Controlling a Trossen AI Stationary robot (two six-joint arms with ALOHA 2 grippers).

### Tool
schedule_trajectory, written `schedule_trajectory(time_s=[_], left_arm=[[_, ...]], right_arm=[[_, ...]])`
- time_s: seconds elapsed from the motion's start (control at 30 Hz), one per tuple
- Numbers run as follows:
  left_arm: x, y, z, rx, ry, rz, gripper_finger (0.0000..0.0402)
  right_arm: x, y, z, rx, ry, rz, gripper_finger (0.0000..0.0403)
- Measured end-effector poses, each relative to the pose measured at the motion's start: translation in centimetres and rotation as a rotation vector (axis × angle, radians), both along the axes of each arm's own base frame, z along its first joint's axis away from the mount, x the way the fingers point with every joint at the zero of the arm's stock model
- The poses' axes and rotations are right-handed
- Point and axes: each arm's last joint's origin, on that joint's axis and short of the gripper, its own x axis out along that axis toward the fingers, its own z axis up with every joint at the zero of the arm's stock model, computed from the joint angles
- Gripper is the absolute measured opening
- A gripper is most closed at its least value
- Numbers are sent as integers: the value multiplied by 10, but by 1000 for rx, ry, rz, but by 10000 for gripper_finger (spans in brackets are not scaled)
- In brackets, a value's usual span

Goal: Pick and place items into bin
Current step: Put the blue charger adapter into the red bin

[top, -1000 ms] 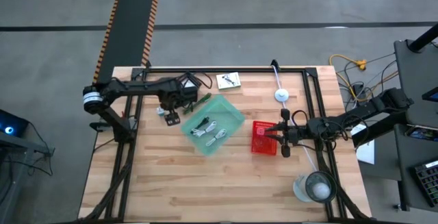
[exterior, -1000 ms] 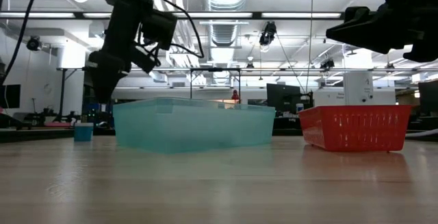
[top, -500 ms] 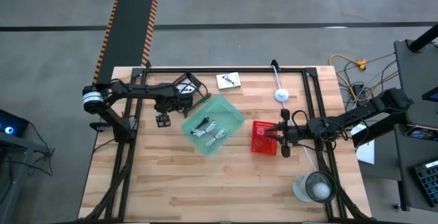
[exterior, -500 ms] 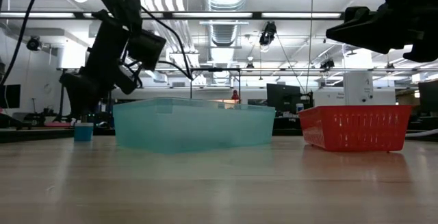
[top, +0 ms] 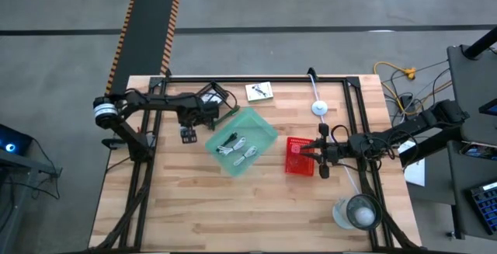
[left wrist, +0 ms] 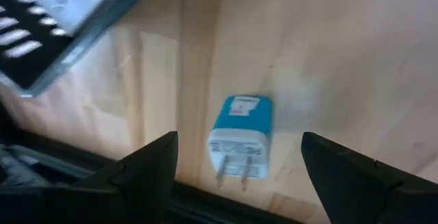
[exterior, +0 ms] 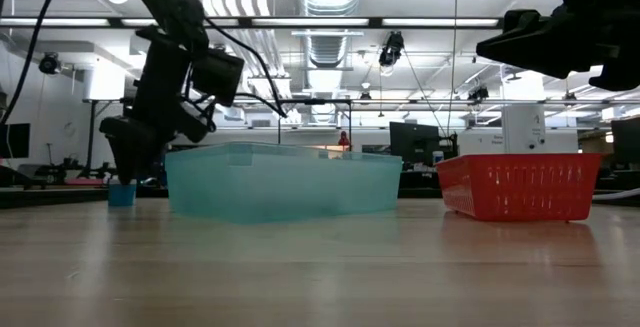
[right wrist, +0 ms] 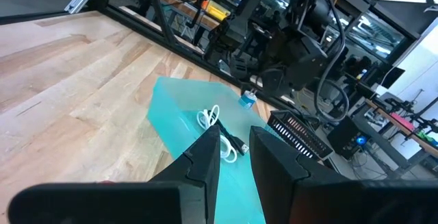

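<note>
Wooden desk [top: 194,200]: our left tool [left wrist: 239,157], fingers apart, straddles a blue plug adapter [left wrist: 241,136] beside the teal bin [top: 241,141]; our right tool [right wrist: 234,148], nearly together, waits above the red basket [top: 299,155].

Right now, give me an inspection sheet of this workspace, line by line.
Surface: wooden table, bare planks across the near half.
Job's things: teal bin holds white coiled cables; a blue-and-white plug adapter lies on the wood beside the bin, not in it.
Clutter: red basket, a printed card, a white round object, a clear cup.
Grippers: left tool open, fingers either side of the adapter, not touching it; right tool over the red basket, waiting, fingers near together.
Cables: yellow and black leads off the table's right edge.
Surroundings: workshop benches and monitors behind; no person seen.
</note>
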Motion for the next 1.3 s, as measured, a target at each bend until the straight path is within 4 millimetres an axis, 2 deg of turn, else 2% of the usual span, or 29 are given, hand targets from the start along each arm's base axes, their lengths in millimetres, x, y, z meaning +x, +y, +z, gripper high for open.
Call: schedule_trajectory(time_s=[0.43, 0.77, 1.03, 1.3], left_arm=[[-6, 12, -8, -63, -54, 52, 290], [-16, 9, -23, -129, -56, 84, 286], [-17, 8, -30, -136, -90, 78, 247], [-17, 7, -31, -160, -97, 81, 183]], right_arm=[[0, 0, 0, -1, 0, 0, 68], [0, 0, 0, -3, 0, 0, 68], [0, 0, 0, -2, 0, 0, 68], [0, 0, 0, -2, 0, 0, 68]])
